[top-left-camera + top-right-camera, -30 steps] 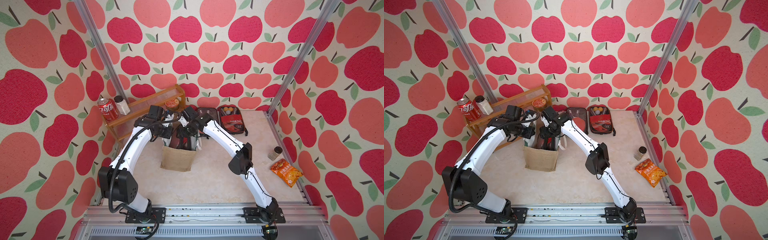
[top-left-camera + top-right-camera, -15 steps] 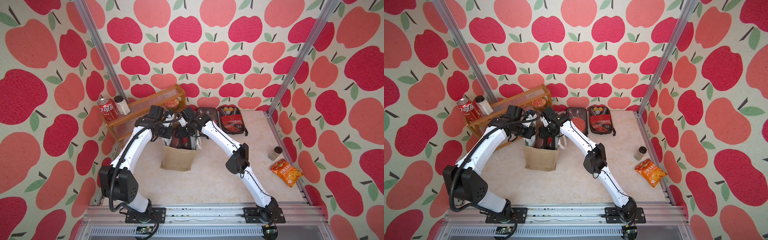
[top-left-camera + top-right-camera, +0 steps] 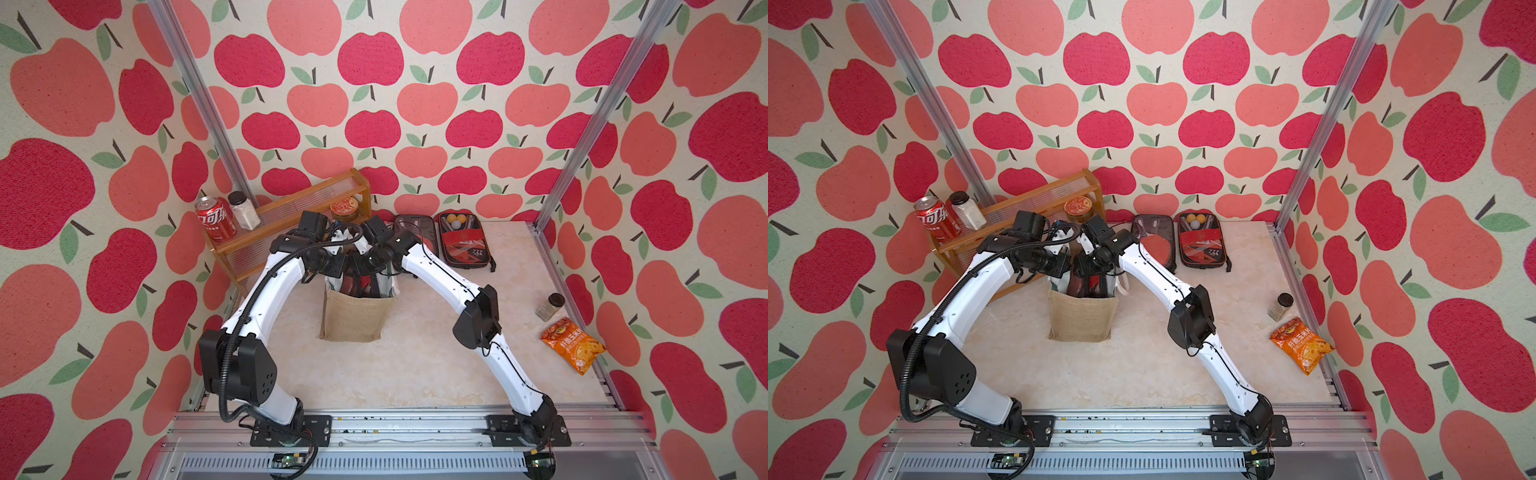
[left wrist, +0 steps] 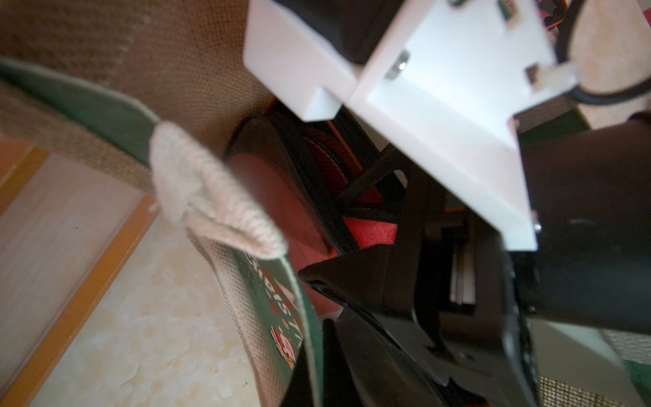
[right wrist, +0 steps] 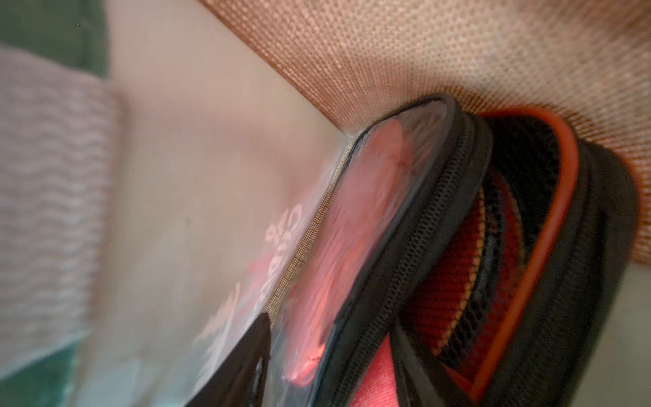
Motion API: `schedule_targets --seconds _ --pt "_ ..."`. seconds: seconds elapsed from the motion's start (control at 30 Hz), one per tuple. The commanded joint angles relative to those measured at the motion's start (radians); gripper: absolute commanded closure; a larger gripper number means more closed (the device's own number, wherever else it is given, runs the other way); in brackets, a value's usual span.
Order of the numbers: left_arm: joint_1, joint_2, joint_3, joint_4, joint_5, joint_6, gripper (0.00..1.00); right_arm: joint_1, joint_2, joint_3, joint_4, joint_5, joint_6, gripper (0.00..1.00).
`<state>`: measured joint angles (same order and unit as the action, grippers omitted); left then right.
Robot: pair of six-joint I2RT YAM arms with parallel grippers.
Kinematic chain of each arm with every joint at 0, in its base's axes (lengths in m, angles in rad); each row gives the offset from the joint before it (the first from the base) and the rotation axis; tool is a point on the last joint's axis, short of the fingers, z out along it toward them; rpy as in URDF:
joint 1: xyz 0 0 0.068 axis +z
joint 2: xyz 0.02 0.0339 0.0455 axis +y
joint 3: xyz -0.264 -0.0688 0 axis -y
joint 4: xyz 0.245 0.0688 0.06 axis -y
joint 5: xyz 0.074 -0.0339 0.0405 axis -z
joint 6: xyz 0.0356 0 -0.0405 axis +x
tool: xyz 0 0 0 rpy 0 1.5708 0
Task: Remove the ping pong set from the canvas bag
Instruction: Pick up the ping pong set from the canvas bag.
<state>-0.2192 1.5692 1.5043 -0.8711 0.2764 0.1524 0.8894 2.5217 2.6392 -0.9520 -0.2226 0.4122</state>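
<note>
The canvas bag [image 3: 353,320] [image 3: 1079,318] stands upright mid-table with its mouth open. Inside it the ping pong set [image 5: 405,246] [image 4: 281,197], a black zip case with a clear face over a red paddle, stands on edge. My left gripper [image 4: 313,384] [image 3: 330,282] is shut on the bag's green-printed side panel at the rim, beside a white rope handle [image 4: 211,197]. My right gripper [image 3: 365,270] reaches down into the mouth. One of its fingers [image 5: 243,366] lies between the bag wall and the case's clear face. The other finger is on the inner side of the clear cover, in the case's opening.
A second open paddle case [image 3: 463,243] with balls lies at the back. A wooden rack [image 3: 291,216] at the back left holds a cola can [image 3: 214,220], a shaker [image 3: 243,210] and a tin [image 3: 345,206]. A spice jar [image 3: 550,306] and chip bag [image 3: 572,344] sit right.
The right arm's elbow has shifted slightly while its gripper stays in the bag's mouth. The left arm and the bag have not moved.
</note>
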Motion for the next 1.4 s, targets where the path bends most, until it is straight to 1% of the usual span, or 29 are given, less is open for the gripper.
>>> schedule_targets --seconds 0.0,0.03,0.13,0.2,0.37,0.43,0.57,0.67,0.87,1.07,1.2,1.37 --pt "0.006 -0.007 -0.004 0.030 0.015 0.020 1.00 0.022 0.110 0.101 -0.205 0.063 -0.036 0.45" --pt "0.008 -0.007 -0.005 0.032 0.018 0.020 1.00 0.023 0.117 0.099 -0.220 0.075 -0.040 0.45" --pt "0.009 -0.003 -0.006 0.034 0.021 0.018 1.00 0.023 0.108 0.027 -0.214 0.078 -0.044 0.45" --pt "0.008 -0.001 -0.004 0.034 0.024 0.018 1.00 0.025 0.096 -0.013 -0.195 0.075 -0.041 0.51" --pt "0.009 -0.001 -0.001 0.033 0.020 0.018 1.00 0.027 0.079 -0.019 -0.153 0.068 -0.032 0.73" --pt "0.010 0.000 -0.005 0.035 0.018 0.018 1.00 0.025 0.069 -0.015 -0.134 0.067 -0.030 0.84" --pt "0.015 -0.003 -0.017 0.042 0.011 0.020 1.00 0.023 0.048 -0.004 -0.114 0.079 -0.033 1.00" --pt "0.023 -0.008 -0.025 0.043 0.009 0.019 1.00 0.024 0.013 -0.004 -0.104 0.115 -0.046 1.00" --pt "0.047 -0.014 -0.026 0.047 0.010 0.013 1.00 0.026 -0.108 -0.030 -0.061 0.253 -0.109 1.00" --pt "0.057 -0.019 -0.032 0.050 0.007 0.010 1.00 0.021 -0.182 -0.017 -0.047 0.284 -0.131 1.00" --pt "0.058 -0.020 -0.026 0.046 0.015 0.007 1.00 0.023 -0.212 -0.003 -0.045 0.287 -0.124 1.00" --pt "0.058 -0.020 -0.030 0.047 0.017 0.007 1.00 0.023 -0.239 0.020 -0.056 0.321 -0.139 1.00"
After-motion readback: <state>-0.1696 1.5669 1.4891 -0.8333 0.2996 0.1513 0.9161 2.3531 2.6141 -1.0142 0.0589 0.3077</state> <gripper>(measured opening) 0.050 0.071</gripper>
